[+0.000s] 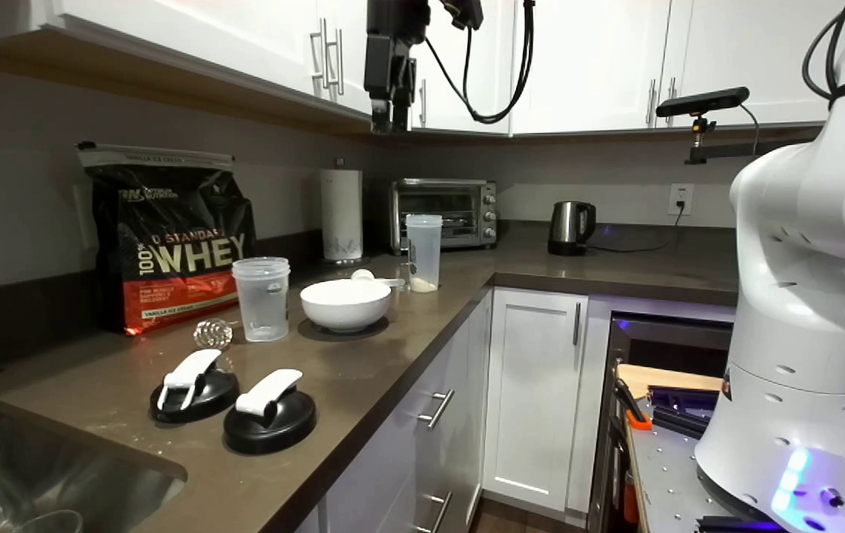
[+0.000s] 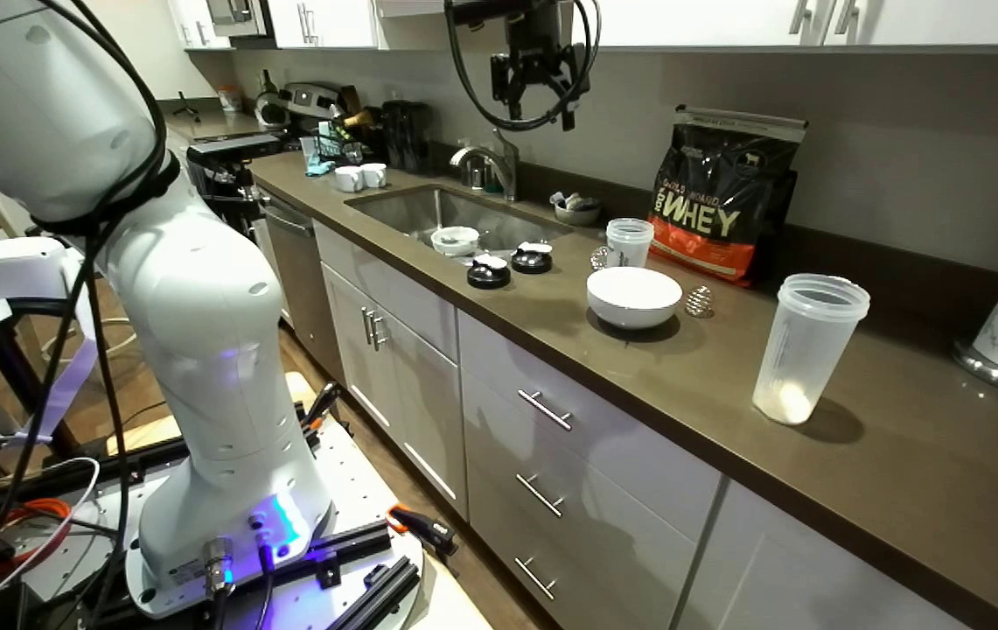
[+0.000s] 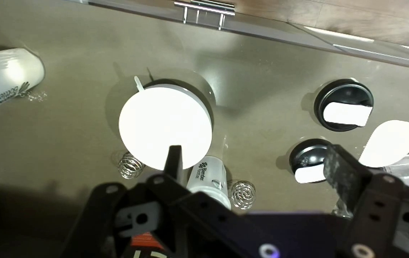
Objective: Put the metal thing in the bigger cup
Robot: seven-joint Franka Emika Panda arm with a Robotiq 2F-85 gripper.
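Blk two-finger gripper [image 3: 255, 157] hangs high above the grey-brown countertop [image 2: 945, 490]; jaws released, spread wide w/ a big gap btwn them. Bigger cup = tall clear straight-sided plastic tumbler [image 2: 813, 350]: upright, open top, pale stuff at the btm. Task's metal thing: 2 candidates, both on the countertop, can't tell which is meant. A silver wire coil ball [image 3: 131, 165] sits just beside the round white bowl [image 2: 634, 299], on the tumbler's side; a second silver wire ball [image 3: 243, 194] sits just beside the shorter frosted translucent cup [image 1: 261, 300], which shows dark print in the wrist view. Bowl interior blown out in the wrist view, contents can't be told; a thin white handle [image 3: 138, 83] shows past its rim. Blk-and-red whey bag [image 1: 170, 244] stands upright nr the short cup. Two round blk lids [image 3: 346, 95] w/ white flip tabs lie nr the stainless sink [image 2: 389, 208], apart from ea. other. White paper-towel roll [image 1: 341, 213] stands nr the tumbler; in an exterior view a silver toaster oven [image 1: 459, 207] & a steel-and-blk kettle [image 1: 566, 228] show further along.
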